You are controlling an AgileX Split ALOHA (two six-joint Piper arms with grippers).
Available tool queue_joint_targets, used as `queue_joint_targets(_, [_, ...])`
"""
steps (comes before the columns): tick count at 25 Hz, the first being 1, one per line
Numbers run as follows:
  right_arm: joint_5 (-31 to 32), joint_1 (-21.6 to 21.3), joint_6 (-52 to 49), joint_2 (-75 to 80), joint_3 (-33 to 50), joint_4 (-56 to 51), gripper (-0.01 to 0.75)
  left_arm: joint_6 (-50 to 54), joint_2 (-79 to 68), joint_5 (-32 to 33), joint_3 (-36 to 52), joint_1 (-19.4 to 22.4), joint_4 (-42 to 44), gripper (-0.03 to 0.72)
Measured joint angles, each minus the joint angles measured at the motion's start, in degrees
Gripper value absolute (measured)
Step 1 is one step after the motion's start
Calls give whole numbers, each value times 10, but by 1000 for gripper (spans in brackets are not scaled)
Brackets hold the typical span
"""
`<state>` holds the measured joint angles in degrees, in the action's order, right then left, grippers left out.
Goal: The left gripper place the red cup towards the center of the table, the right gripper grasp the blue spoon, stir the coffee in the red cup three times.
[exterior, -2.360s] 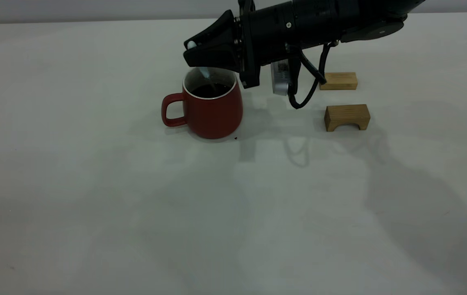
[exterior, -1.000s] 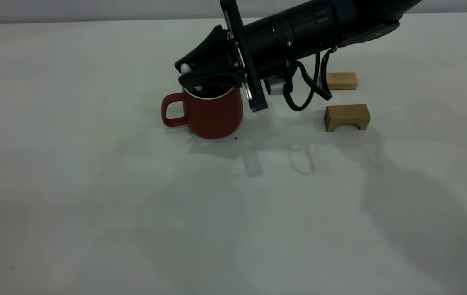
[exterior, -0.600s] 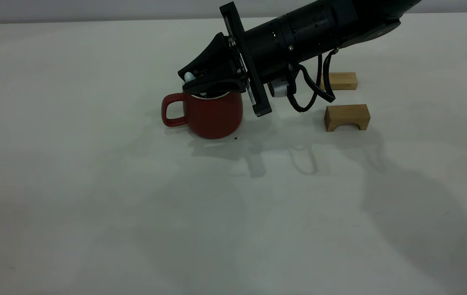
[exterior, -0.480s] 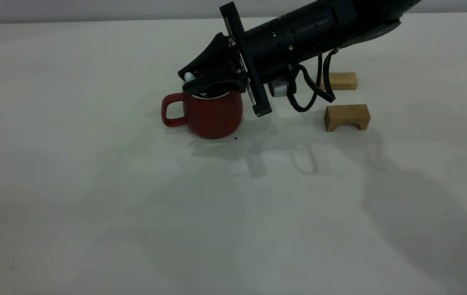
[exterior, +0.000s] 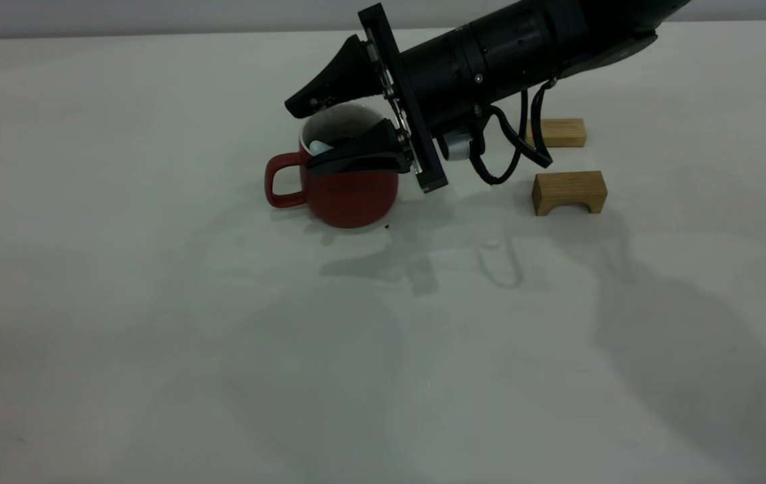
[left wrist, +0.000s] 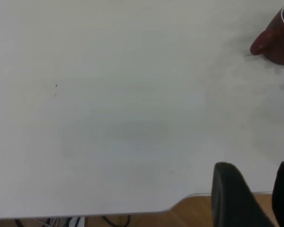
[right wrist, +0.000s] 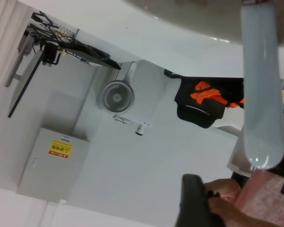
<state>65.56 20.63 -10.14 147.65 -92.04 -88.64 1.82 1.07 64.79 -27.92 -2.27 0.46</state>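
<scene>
The red cup (exterior: 349, 191) stands upright on the table (exterior: 154, 302) near its middle, handle to the left, and its inside looks dark with coffee (exterior: 346, 126). The blue spoon's pale handle end (exterior: 319, 145) leans on the cup's rim, the rest hidden inside. My right gripper (exterior: 298, 140) is open, one finger above the cup's mouth and the other across the cup's front. The right wrist view shows the spoon's handle (right wrist: 261, 94) standing free of one dark finger (right wrist: 195, 203). My left gripper (left wrist: 266, 189) is parked open over the table's edge, far from the cup (left wrist: 280, 38).
Two tan wooden blocks lie right of the cup, a flat one (exterior: 560, 132) farther back and an arch-shaped one (exterior: 570, 191) nearer. The right arm's black cable (exterior: 511, 154) loops down between the cup and the blocks. A small dark speck (exterior: 387, 226) lies by the cup's base.
The right gripper lowered the spoon into the cup, then its jaws spread apart. The spoon's handle now rests on the rim, free of the fingers. The cup has not moved.
</scene>
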Motion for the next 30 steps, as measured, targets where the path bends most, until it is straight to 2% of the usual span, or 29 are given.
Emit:
queue_joint_targets(2, [0, -2, 0, -22, -1, 21, 596, 0, 0, 0, 0, 0, 0, 287])
queue_joint_targets(5, [1, -8, 0, -84, -3, 95, 577, 0, 0, 0, 0, 0, 0, 287])
queue_joint_targets(14, [22, -11, 0, -334, -5, 430, 452, 0, 0, 0, 0, 0, 0, 287])
queue_joint_targets(23, [47, -11, 2, -575, -4, 637, 354, 0, 0, 0, 0, 0, 0, 287])
queue_joint_targets(26, [50, -11, 4, -653, 22, 707, 326, 0, 0, 0, 0, 0, 0, 287])
queue_joint_targets(30, [53, -11, 24, -773, 105, 781, 293, 0, 0, 0, 0, 0, 0, 287])
